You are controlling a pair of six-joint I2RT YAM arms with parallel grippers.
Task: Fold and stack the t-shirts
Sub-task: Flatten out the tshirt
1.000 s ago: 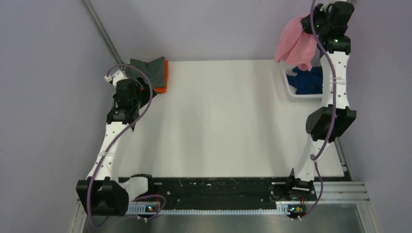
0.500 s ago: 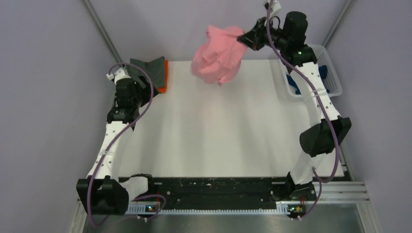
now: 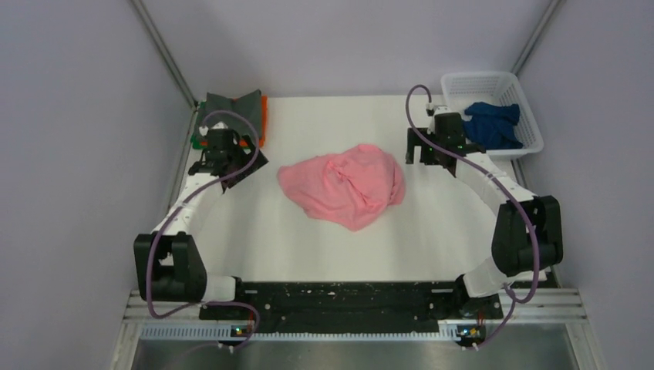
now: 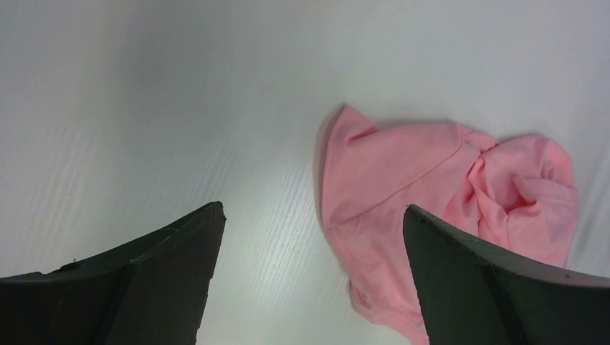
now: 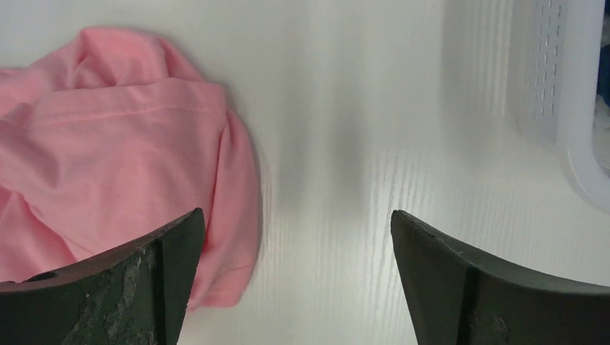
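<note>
A light pink t-shirt point(image 3: 345, 185) lies crumpled on the middle of the white table. In the left wrist view the pink t-shirt point(image 4: 431, 187) sits ahead and right, and in the right wrist view the same t-shirt point(image 5: 108, 144) is at the left. My right gripper point(image 3: 434, 158) point(image 5: 296, 214) hovers just right of it, open and empty. Left of the shirt, my left gripper point(image 3: 229, 171) point(image 4: 313, 210) is also open and empty. A folded dark grey t-shirt point(image 3: 235, 112) rests on an orange one point(image 3: 263, 123) at the back left. A navy blue t-shirt point(image 3: 492, 123) lies in the basket.
The white lattice basket point(image 3: 482, 79) point(image 5: 568, 108) stands at the table's back right corner, close behind my right gripper. A green edge point(image 3: 195, 139) peeks out beside the folded stack. Purple walls enclose the table on three sides.
My right arm swung the pink t-shirt from above the basket to the table's middle and let it go; the gripper went from shut to open. My left arm shifted toward the centre.
</note>
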